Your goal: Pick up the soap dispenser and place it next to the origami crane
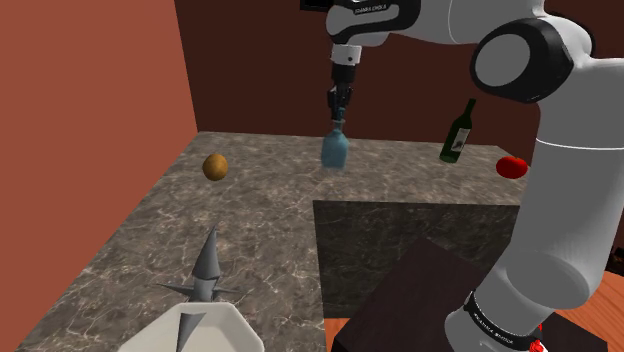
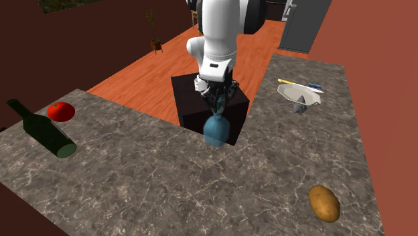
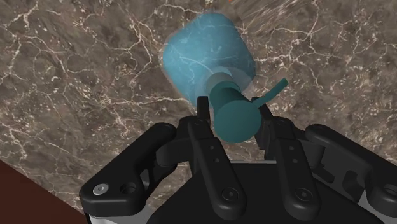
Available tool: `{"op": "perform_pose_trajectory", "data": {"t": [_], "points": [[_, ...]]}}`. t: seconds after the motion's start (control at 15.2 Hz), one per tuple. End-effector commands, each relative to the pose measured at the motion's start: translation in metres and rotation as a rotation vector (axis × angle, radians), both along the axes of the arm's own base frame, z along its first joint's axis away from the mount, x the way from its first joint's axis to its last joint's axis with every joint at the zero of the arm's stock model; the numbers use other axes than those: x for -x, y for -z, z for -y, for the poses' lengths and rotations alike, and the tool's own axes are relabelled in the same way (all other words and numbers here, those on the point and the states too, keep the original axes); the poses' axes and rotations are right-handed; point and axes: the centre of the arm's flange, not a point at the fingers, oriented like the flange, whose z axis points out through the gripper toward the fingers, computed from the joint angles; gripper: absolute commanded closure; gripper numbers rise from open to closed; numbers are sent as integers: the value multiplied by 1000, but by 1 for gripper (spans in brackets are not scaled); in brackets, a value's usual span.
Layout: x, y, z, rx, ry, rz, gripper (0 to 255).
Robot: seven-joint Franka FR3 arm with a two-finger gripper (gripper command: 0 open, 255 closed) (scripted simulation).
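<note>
Over the far stretch of the marbled desk (image 1: 260,200), hanging from the tool (image 3: 233,111): a teal soap dispenser (image 3: 207,54), pump end up, body down. Fingers closed partway, clasping the pump head from either side, spout poking out past one finger. Long axis running straight on from the tool toward the desk, tipped only a little. Probably lifted clear of the surface, judging by the second exterior view, though contact underneath hard to rule out. Well apart from the target: a grey origami crane (image 1: 207,265) at the near end of the desk in the shoulder view, just beside a white dish (image 1: 190,335). From the tool, down and to the shoulder view's left; in the second exterior view, up and to the right. Next move, as a guess: a long carry across open desk toward that end, then a drop on the bare patch beside the crane, short of the dish. Brown potato (image 1: 215,166) off to the wall side of that line, likely no obstacle. With so high a grip, some risk of the body swinging in transit.
</note>
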Motion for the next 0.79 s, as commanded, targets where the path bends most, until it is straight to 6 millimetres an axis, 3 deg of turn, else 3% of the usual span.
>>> {"op": "perform_pose_trajectory", "data": {"t": [0.0,0.73], "points": [[1,-12,-1,0,0,0,255],[1,-70,-1,0,0,0,255]]}}
